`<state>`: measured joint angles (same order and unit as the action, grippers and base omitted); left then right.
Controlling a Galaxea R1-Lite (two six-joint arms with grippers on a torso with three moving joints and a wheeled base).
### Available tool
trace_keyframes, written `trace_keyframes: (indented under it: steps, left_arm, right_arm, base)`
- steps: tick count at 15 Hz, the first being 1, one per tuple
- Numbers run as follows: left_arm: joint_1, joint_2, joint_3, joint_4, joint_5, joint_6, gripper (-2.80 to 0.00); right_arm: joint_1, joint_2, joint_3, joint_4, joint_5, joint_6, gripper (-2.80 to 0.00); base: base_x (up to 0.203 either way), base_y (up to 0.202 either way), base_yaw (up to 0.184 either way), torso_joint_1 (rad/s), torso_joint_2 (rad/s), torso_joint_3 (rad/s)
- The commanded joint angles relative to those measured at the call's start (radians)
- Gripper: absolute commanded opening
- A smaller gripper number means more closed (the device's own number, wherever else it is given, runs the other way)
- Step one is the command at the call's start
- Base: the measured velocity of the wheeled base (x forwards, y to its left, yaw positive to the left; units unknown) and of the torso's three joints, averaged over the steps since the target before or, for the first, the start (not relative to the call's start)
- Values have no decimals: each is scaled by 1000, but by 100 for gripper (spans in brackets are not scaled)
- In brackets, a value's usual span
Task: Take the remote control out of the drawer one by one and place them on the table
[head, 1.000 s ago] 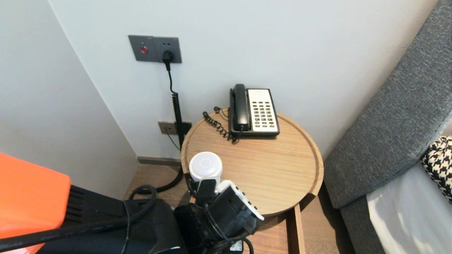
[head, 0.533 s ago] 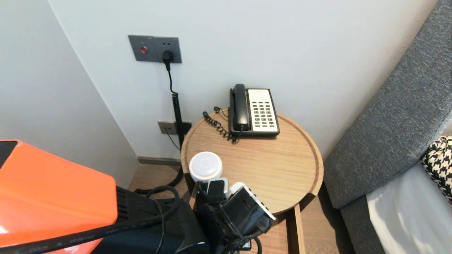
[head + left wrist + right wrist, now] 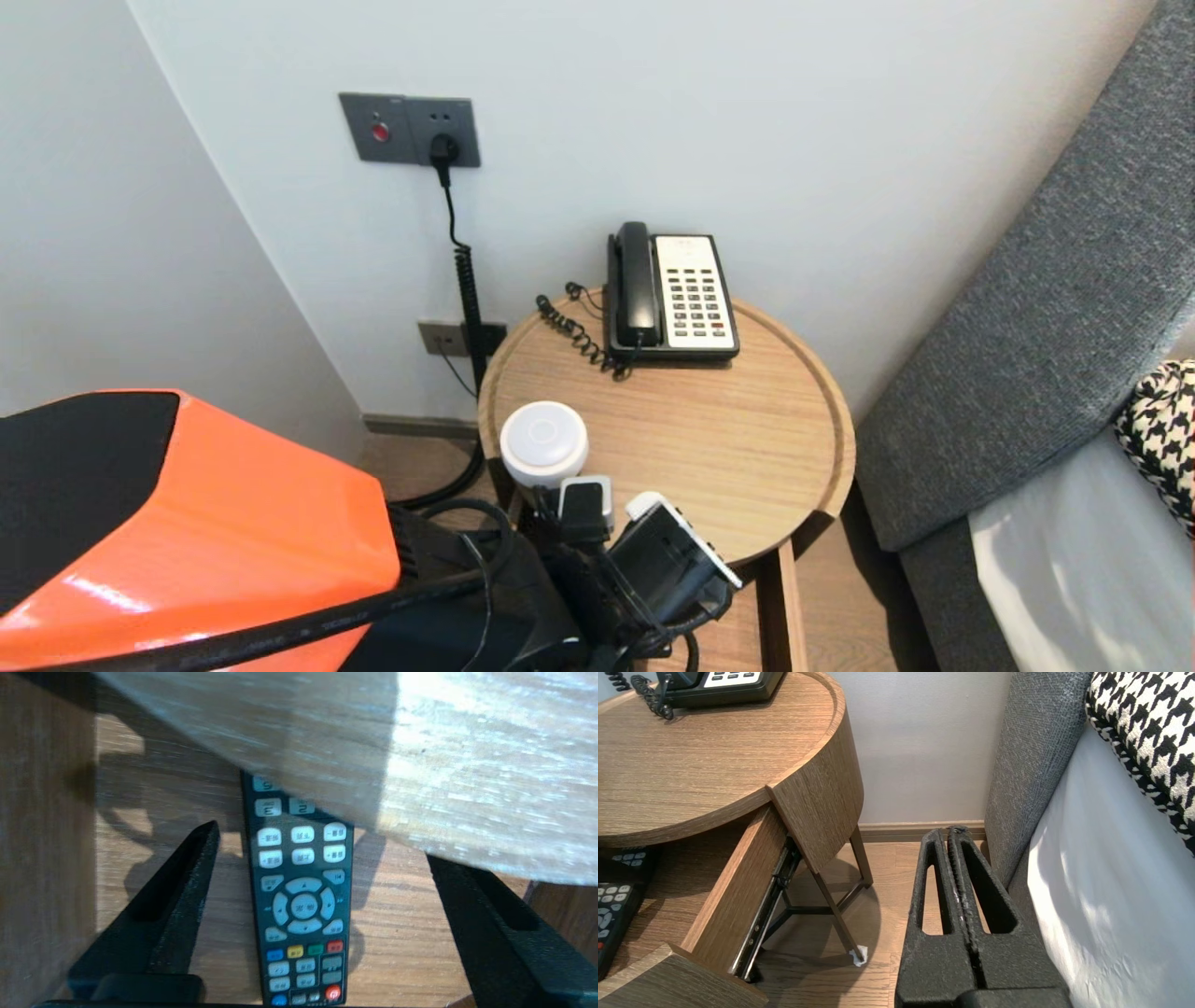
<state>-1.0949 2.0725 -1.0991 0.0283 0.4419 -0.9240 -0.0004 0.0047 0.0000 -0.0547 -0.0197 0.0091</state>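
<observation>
The left gripper (image 3: 321, 843) has its fingers wide apart, and the remote (image 3: 303, 905) lies free between them on the drawer (image 3: 406, 938) floor. It is better to pull back straight (the tabletop (image 3: 444, 765) edge hangs closely above). The right gripper (image 3: 955, 833), closed, is parked beside the bed (image 3: 1087, 905).

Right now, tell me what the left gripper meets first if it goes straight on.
Probably the drawer floor: the open left gripper straddles the remote control lying there, though depth is unclear.
</observation>
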Motion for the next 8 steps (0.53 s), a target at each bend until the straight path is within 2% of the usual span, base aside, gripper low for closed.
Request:
trace_keyframes:
  steps: [1,8]
  left_arm:
    - [0,26,-11,1,3,-6,0]
    - [-7,55,-22,10,3,1,0]
  right_arm:
    - [0,1,26,-1,0,0,-280]
    - [0,1,26,-1,0,0,-280]
  base:
    - [0,0,0,0,0,0]
    - [0,0,0,0,0,0]
